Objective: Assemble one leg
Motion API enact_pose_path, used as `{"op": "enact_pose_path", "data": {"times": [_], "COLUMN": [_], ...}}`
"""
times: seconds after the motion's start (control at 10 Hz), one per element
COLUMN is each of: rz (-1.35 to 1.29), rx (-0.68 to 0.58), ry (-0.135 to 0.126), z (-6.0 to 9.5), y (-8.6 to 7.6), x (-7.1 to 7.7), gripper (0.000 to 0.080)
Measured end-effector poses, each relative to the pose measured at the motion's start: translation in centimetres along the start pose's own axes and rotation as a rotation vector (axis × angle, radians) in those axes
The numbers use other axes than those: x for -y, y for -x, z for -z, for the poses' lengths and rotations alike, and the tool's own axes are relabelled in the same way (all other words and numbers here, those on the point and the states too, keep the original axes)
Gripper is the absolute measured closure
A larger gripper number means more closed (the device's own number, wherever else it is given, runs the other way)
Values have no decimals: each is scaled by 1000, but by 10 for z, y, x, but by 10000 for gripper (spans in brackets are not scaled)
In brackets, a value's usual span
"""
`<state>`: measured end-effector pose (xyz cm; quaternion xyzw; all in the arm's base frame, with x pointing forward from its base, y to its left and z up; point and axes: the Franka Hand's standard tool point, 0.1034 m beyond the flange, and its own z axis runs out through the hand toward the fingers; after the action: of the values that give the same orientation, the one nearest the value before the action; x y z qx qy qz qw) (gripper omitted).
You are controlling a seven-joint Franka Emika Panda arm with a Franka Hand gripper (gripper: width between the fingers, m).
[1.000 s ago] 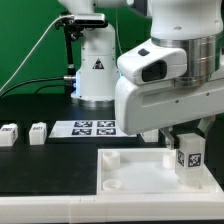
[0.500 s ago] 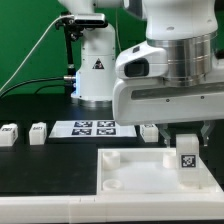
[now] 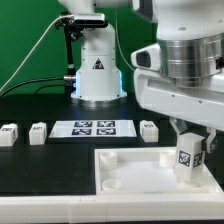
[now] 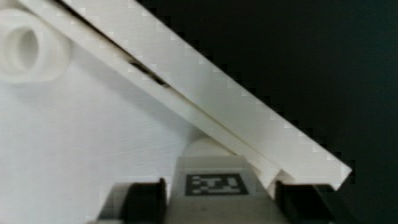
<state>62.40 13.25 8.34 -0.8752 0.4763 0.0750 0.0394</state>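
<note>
White plastic leg [image 3: 188, 160] is in my gripper [image 3: 190, 150], held upright with its marker tag facing the exterior camera. The jaws are closed to the width of the block and no wider. In the wrist view the dark fingers [image 4: 137, 198] press against opposite sides of the leg [image 4: 217, 184], tag face toward the lens.

Pose: my wrist points straight down. The hand's housing fills the exterior view from twelve o'clock round to three o'clock, and the rest of the arm runs out of frame above. The gripper and leg hang at about four o'clock in that view.

Position of the leg: over the large white panel [image 3: 120, 176], on the recessed side and just beside the raised rim [image 4: 199, 90] along the exterior view's right. I cannot tell whether its lower end touches the panel floor. One round corner socket [image 4: 25, 50] shows in the wrist view, well apart from the leg.

Other items on the black table [image 3: 30, 108]:
- The first loose block [image 3: 9, 134] and the second loose block [image 3: 38, 131] stand near each other at nine o'clock.
- The third loose block [image 3: 150, 130] stands near the centre, just beyond the panel's far edge.
- The marker board [image 3: 93, 128] lies flat between the second and third blocks.
- The arm base [image 3: 98, 70] stands behind the board at about eleven o'clock.
</note>
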Motion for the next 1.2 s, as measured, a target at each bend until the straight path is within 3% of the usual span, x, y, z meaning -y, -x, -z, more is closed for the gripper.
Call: {"op": "enact_pose_path", "data": {"times": [0.3, 0.4, 0.5, 0.6, 1.2], "rz": [-10, 27, 50, 198, 963], "rx": [10, 10, 11, 11, 36], "ry": [-6, -6, -6, -2, 13], "z": [0, 0, -1, -1, 1], "y": [0, 1, 1, -1, -5], "x": [0, 0, 0, -1, -8], "gripper": [483, 303, 303, 179, 150]}}
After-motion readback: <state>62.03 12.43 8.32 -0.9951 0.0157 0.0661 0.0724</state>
